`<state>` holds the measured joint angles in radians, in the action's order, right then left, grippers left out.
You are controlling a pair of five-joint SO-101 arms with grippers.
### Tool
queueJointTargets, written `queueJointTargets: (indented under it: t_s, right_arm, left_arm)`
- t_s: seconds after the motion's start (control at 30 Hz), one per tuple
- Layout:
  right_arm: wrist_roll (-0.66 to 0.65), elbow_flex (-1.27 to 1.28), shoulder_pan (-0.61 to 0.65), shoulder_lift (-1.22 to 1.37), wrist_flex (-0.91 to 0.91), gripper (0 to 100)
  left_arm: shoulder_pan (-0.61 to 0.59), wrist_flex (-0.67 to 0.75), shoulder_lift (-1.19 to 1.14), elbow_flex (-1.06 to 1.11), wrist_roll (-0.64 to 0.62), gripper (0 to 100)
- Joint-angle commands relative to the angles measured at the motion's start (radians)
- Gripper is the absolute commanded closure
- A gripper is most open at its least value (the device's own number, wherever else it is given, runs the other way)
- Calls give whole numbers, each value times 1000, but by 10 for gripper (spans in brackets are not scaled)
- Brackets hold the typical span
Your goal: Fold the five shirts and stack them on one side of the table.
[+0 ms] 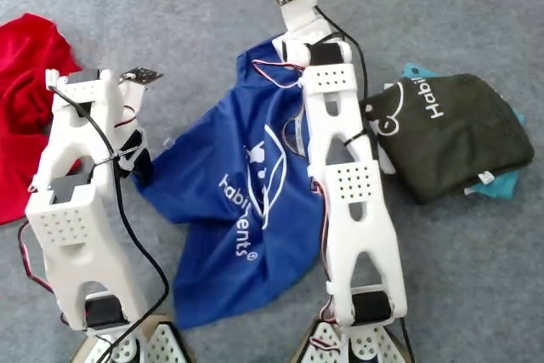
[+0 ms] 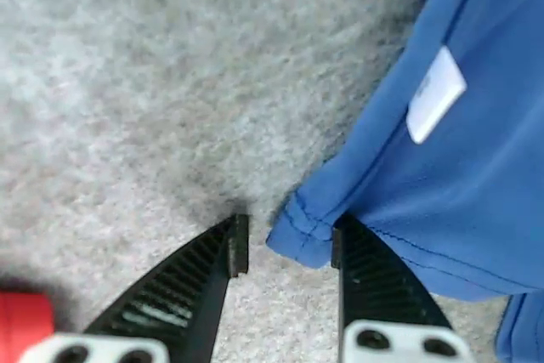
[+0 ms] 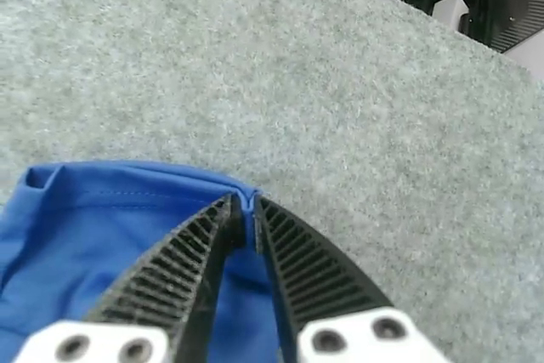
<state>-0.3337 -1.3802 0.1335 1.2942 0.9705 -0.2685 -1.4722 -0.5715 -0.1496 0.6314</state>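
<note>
A blue shirt with white print lies spread and crumpled in the middle of the grey table. My right gripper is shut on the shirt's far edge, a fold of blue cloth pinched between its fingers; in the high view it sits at the shirt's far end. My left gripper is open and low on the table, with a hemmed corner of the blue shirt between its fingers. From above, this gripper is at the shirt's left corner.
A red shirt lies unfolded at the far left, partly under the left arm. At the right a folded dark green shirt rests on a teal one. Bare grey felt lies near the front right.
</note>
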Motion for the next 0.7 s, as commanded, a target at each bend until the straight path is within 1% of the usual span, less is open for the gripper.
queueJointTargets:
  t_s: [0.0, 0.03, 0.1, 0.17, 0.2, 0.27, 0.37, 0.47, 0.53, 0.6, 0.67]
  right_arm:
    - [-6, -15, 15, -19, -14, 983]
    - [-6, -15, 15, -19, -15, 983]
    - [-6, -15, 15, -18, -18, 983]
    - [-5, -15, 17, -18, -17, 983]
    - [-5, -15, 17, -19, -17, 983]
    - [-5, -16, 21, -24, -14, 983]
    - [-6, -44, 40, -45, 14, 983]
    - [-5, -119, 52, -87, 91, 983]
    - [-2, -188, 41, -120, 186, 984]
    - [21, -280, 26, -150, 305, 984]
    - [51, -298, 23, -203, 379, 984]
  left_arm:
    - [8, 12, -5, 2, 8, 834]
    - [18, 12, -5, 2, 9, 867]
    - [41, 12, -8, 1, 6, 970]
    - [61, 6, -9, 2, 3, 960]
    - [62, 2, -9, -1, 3, 975]
    - [61, 3, -3, -12, -8, 972]
    - [36, -32, 12, -99, -83, 973]
    - [-5, -74, 77, -216, -173, 973]
    - [-28, -81, 137, -289, -247, 973]
    - [-35, -109, 212, -358, -311, 973]
    - [-25, -143, 292, -410, -347, 973]
